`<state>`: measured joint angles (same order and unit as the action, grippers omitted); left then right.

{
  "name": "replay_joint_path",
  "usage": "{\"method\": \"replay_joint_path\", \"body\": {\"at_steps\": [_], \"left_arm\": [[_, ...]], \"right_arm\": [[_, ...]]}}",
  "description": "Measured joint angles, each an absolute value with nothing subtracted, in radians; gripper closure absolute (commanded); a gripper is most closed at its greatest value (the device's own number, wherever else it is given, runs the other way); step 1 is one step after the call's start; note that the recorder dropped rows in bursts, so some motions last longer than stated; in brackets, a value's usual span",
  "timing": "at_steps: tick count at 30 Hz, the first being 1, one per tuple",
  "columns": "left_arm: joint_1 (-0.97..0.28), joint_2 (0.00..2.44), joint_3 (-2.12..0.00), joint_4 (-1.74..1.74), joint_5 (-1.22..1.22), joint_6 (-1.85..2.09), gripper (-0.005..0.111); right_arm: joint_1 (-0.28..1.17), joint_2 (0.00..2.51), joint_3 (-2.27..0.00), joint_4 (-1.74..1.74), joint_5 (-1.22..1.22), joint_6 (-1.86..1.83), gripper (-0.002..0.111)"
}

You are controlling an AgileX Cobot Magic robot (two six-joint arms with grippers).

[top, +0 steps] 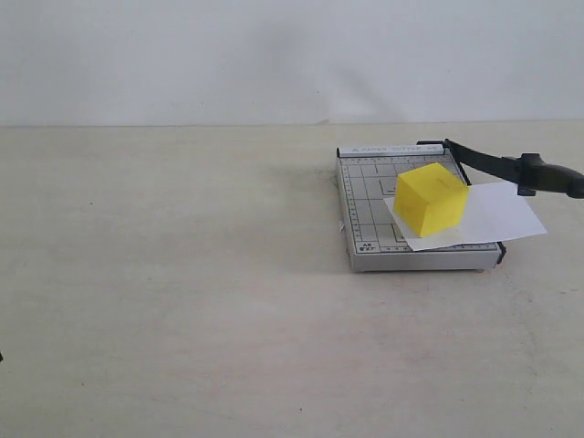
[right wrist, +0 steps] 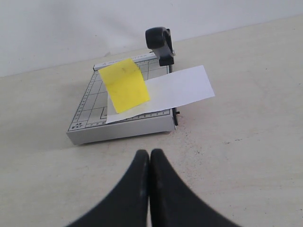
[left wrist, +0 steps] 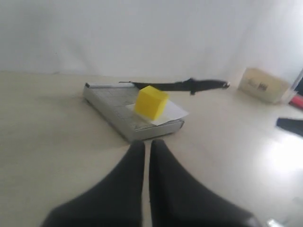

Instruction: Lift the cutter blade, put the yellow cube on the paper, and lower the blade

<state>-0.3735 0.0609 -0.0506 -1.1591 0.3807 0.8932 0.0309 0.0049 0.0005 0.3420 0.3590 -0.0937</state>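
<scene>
The yellow cube (top: 431,198) rests on the white paper (top: 497,213), which lies across the grey gridded cutter base (top: 365,205) and overhangs its right side. The black cutter blade (top: 511,168) stands raised at a low angle over the base's right edge, its handle out past the base. The left wrist view has the cube (left wrist: 151,101), the blade (left wrist: 184,85) and my left gripper (left wrist: 147,143) shut and empty short of the base. The right wrist view shows the cube (right wrist: 124,85), the paper (right wrist: 177,87), the blade handle (right wrist: 159,43) and my shut, empty right gripper (right wrist: 149,153).
The cutter sits on a pale table (top: 182,301) before a white wall. In the left wrist view a beige box (left wrist: 263,84) stands beyond the cutter, with a red object (left wrist: 297,100) and a dark shape (left wrist: 291,126) at the edge.
</scene>
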Motion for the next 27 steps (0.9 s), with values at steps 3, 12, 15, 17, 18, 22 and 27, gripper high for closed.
{"method": "replay_joint_path", "body": {"at_steps": [3,12,15,17,18,22,27], "left_arm": [[-0.373,0.061,-0.046,-0.904,0.380,0.806,0.102],[-0.373,0.053,-0.003,-0.214,0.313,0.031,0.102],[-0.366,0.016,-0.003,-0.086,0.306,-0.146,0.102],[-0.350,0.007,-0.003,-0.037,0.305,-0.204,0.102],[-0.338,0.006,-0.003,-0.021,0.305,-0.216,0.102],[-0.276,0.003,-0.003,0.019,0.307,-0.234,0.102],[-0.211,0.003,-0.003,0.084,0.309,-0.234,0.102]], "right_arm": [[0.031,0.005,0.001,0.342,0.359,-0.094,0.108],[0.031,0.005,0.001,0.285,0.307,-0.106,0.108],[0.031,0.005,0.001,0.280,0.303,-0.108,0.108],[0.031,0.005,0.001,0.278,0.300,-0.108,0.108],[0.031,0.005,0.001,0.278,0.300,-0.108,0.108],[0.031,0.005,0.001,0.316,0.269,-0.088,0.108],[0.031,0.005,0.001,0.490,0.128,0.013,0.108]]}}
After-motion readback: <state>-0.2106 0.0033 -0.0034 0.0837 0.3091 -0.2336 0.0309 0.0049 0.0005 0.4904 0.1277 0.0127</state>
